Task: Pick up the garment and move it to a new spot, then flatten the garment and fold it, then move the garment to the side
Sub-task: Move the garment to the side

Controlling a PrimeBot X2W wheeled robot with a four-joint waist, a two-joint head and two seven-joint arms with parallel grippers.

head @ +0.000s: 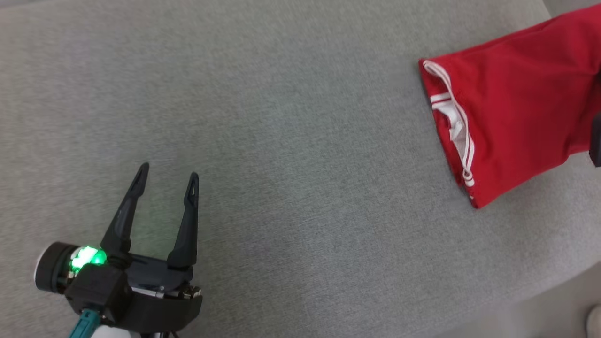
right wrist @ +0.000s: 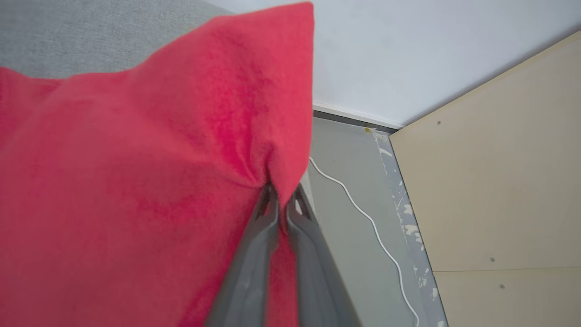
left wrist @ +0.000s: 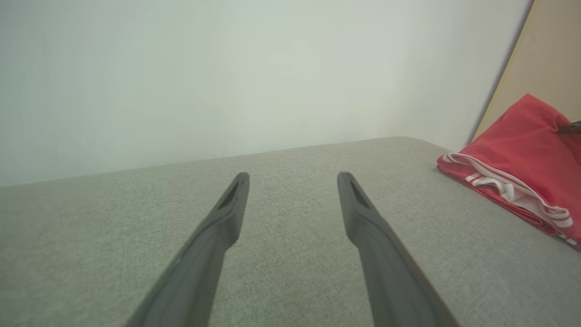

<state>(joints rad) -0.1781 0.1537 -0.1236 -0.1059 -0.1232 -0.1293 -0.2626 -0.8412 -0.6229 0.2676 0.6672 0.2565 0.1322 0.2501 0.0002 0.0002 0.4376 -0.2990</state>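
garment (head: 516,94): likely soft, light, limp; best held at its corners.
right claw (right wrist: 284,193): pinching garment's edge.
left claw (head: 168,170): spread, well apart from garment.

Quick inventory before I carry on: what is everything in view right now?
garment: one, red with white trim, right end of the surface
padded surface: one, grey, under the garment
cable: one, white, on the floor
panel: one, beige, right of the cable
wall: one, white, behind the surface
left gripper: one, dark fingers open, over bare surface, lower left
right gripper: one, dark fingers shut on the garment's edge
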